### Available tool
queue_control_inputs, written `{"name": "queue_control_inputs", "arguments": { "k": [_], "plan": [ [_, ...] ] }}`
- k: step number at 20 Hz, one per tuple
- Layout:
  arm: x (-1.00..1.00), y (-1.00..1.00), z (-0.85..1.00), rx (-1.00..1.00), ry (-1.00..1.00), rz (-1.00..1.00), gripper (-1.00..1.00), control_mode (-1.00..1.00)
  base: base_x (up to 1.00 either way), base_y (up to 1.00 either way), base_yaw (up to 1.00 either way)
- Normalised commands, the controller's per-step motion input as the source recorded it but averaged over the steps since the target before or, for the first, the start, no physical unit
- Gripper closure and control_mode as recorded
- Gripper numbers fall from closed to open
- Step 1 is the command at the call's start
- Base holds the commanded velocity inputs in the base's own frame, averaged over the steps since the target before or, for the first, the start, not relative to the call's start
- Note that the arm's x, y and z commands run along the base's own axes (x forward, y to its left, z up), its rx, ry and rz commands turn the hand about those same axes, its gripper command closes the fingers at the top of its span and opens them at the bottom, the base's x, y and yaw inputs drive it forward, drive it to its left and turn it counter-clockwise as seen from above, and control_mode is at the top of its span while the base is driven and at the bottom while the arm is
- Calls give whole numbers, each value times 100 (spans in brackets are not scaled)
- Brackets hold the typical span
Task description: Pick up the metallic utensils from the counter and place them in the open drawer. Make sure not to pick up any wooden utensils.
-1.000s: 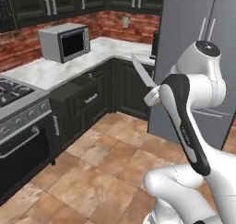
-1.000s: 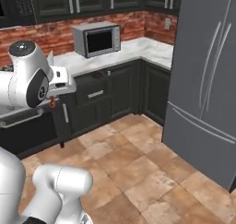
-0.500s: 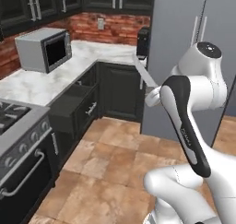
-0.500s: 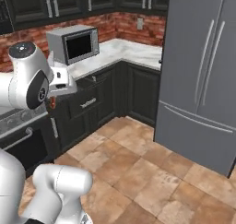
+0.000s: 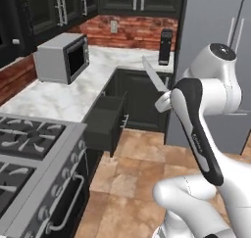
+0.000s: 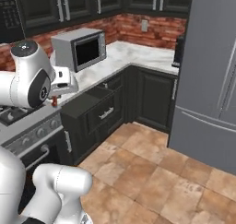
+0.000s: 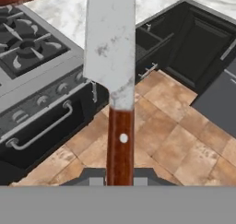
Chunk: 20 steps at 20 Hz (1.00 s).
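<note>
My gripper (image 7: 120, 178) is shut on the reddish-brown handle of the knife (image 7: 110, 43), a metallic utensil with a broad silver-grey blade pointing away from the hand. In the left base view the blade (image 5: 154, 75) sticks up and left from the gripper (image 5: 164, 96), in the air above the floor. The handle's red end (image 6: 54, 101) shows under the hand in the right base view. The open drawer (image 5: 105, 120) juts from the black cabinets below the worktop corner, ahead of the knife tip; its dark inside (image 7: 148, 39) shows. The wooden utensils are out of view.
A gas stove (image 5: 29, 149) with an oven handle stands at the left. A microwave (image 5: 62, 57) sits on the L-shaped marble worktop (image 5: 73, 95). A tall grey fridge (image 6: 212, 75) stands to the right. Tiled floor (image 6: 152, 177) lies between.
The base has driven and turned, so the whole scene has shifted: the stove, microwave and open drawer are now nearer. The knife stays in my shut gripper.
</note>
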Motion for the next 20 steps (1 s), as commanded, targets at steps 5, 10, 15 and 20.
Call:
{"name": "queue_control_inputs", "arguments": {
  "k": [5,10,15,20],
  "plan": [
    [0,0,0,0,0,0,100,100,61,27,-5],
    [0,0,0,0,0,0,100,100,46,15,-4],
    [0,0,0,0,0,0,100,100,28,72,-17],
    [0,0,0,0,0,0,100,100,29,55,-16]
  ]
}}
